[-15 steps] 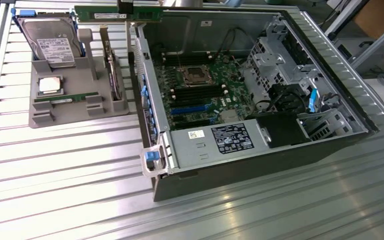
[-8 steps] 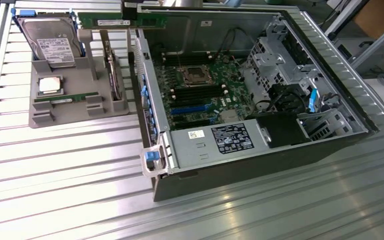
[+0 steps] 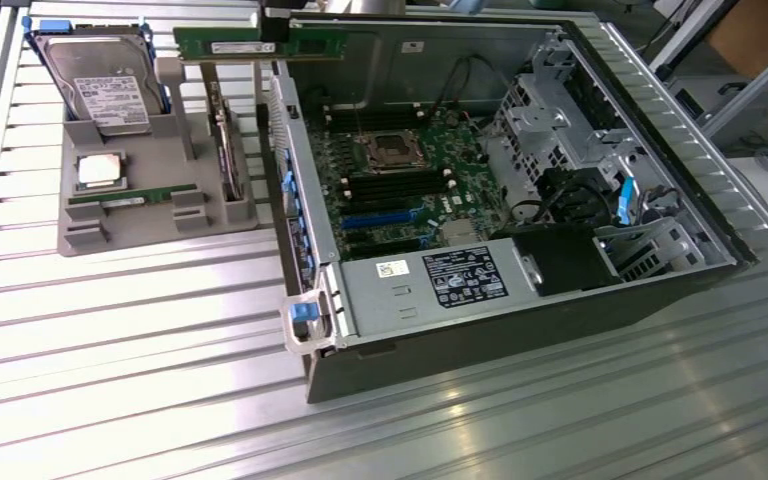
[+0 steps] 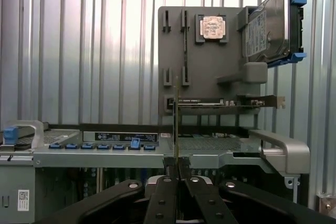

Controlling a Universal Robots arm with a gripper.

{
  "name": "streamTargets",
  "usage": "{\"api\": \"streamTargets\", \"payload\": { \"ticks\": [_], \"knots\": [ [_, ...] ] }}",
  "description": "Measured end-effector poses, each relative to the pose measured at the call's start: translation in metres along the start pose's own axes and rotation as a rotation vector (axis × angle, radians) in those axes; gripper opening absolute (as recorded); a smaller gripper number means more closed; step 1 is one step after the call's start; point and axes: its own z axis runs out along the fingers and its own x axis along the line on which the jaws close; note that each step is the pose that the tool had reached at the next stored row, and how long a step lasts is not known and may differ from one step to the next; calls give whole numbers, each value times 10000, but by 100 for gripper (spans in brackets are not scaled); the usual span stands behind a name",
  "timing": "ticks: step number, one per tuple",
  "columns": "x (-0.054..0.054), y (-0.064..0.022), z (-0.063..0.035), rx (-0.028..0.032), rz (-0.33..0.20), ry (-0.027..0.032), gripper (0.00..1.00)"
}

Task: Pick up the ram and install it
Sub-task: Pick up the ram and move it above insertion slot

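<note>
Computer case (image 3: 491,350) lying open, free room above motherboard (image 3: 391,195), drive cage (image 3: 544,120), power supply (image 3: 451,280) and cables (image 3: 471,75) crowding the exterior view's right, gripper (image 3: 275,38) clamping ram (image 3: 224,43) above the case's rim

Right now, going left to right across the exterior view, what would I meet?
Hard drive → raised ram → processor socket → metal drive cage.
</note>
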Motion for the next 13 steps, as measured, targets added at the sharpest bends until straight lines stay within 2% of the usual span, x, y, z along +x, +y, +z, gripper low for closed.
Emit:
{"api": "streamTargets", "payload": {
  "ticks": [13],
  "knots": [
    [6, -164, 9, 0, 0, 0, 12]
  ]
}}
